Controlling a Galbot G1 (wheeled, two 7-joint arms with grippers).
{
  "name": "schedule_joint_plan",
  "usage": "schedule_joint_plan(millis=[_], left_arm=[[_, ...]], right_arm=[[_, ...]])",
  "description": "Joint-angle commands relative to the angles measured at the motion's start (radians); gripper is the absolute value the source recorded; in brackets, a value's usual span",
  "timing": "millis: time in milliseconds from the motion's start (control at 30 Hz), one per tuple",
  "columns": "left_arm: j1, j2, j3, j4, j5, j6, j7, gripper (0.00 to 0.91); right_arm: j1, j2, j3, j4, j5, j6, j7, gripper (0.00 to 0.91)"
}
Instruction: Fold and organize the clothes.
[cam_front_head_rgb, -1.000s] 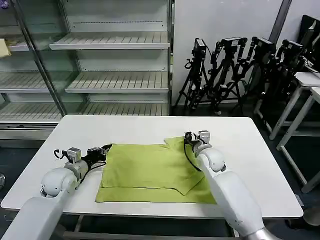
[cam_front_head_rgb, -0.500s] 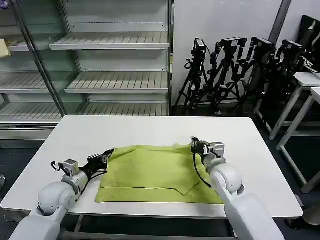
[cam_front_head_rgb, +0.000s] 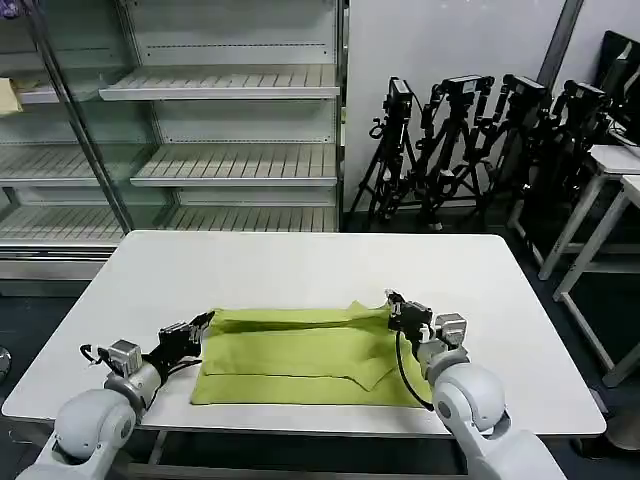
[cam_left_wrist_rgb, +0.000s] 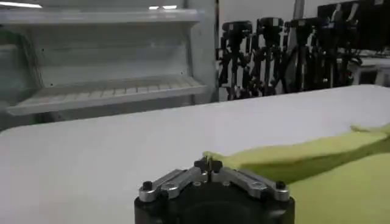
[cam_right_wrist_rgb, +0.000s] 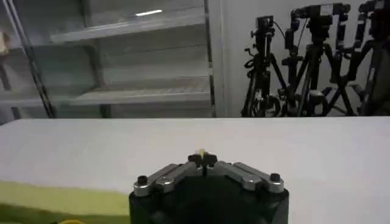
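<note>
both arms reach forward from the lower corners of the head view, bent at the elbow, forearms angled in toward the middle of the white table (cam_front_head_rgb: 300, 262). the left gripper (cam_front_head_rgb: 203, 321) sits left of centre, low over the tabletop, its fingers pressed together on the far left corner of the t-shirt (cam_front_head_rgb: 310, 352). the left wrist view shows the same pinch: fingertips of the left gripper (cam_left_wrist_rgb: 208, 163) closed on a thin edge of t-shirt (cam_left_wrist_rgb: 292, 159) that trails off toward the right of that frame. the right gripper (cam_front_head_rgb: 392, 300) is right of centre, also shut on the cloth, at the far right corner; in the right wrist view its tips (cam_right_wrist_rgb: 202, 159) meet with a sliver of yellow-green between them, and a band of t-shirt (cam_right_wrist_rgb: 61, 198) lies at the lower left.

the t-shirt lies in the lower middle of the head view, near the table's front edge, as a wide low band with its far edge held up between the two grippers.

a second ago the grippers were higher in the frame and the cloth spread further back; both have since drawn toward the bottom, carrying the far edge over the near part, so the shirt now looks shallower.
</note>
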Motion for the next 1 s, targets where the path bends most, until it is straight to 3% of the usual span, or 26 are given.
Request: schedule_joint_plan(millis=[33, 1000], left_arm=[[0.107, 0.002, -0.022, -0.055, 0.031, -0.002, -0.001, 0.02], [0.158, 0.025, -0.025, -0.065, 0.054, -0.005, 0.01, 0.02]], right_arm=[[-0.075, -0.011, 0.014, 0.055, -0.007, 0.005, 0.003, 0.0], [-0.134, -0.009, 0.019, 0.076, -0.051, 0.027, 0.005, 0.0]])
